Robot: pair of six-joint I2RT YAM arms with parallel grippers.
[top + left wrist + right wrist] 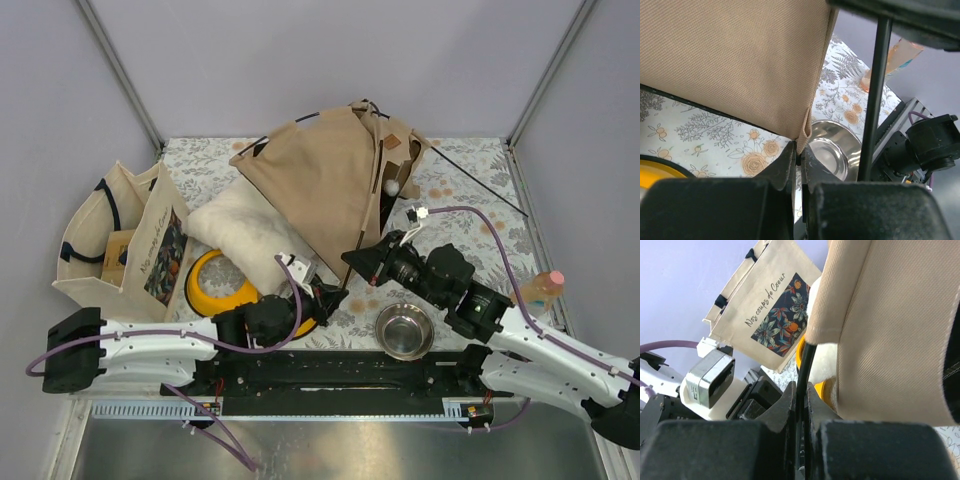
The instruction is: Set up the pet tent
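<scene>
- the pet tent [330,190] lies slumped at the back middle of the table [470,200]. its tan canvas narrows to a point toward the front middle, where both grippers meet it.
- the left gripper [335,297] has its fingers pressed together on the canvas's lower corner hem. the left wrist view shows that corner pinched between the jaws.
- the right gripper [350,258], just behind the left one, is pinching a black pole [805,365] at the canvas edge, seen close in the right wrist view.
- a white pompom [392,186] hangs at the tent's right edge. another thin pole [480,182] runs from there over bare floral cloth toward the right edge.
- a white cushion [250,235] touches the tent's left edge. a printed tote bag [120,240] stands at the left edge, just beside the cushion.
- a yellow dish [215,285] sits partly under the cushion and the left arm, near the front edge.
- a steel bowl [404,330] sits at the front edge, below the right gripper and near the pinched corner.
- a pink-capped bottle [540,288] stands at the right edge beside the right arm.
- bare cloth shows mostly right of the tent.
</scene>
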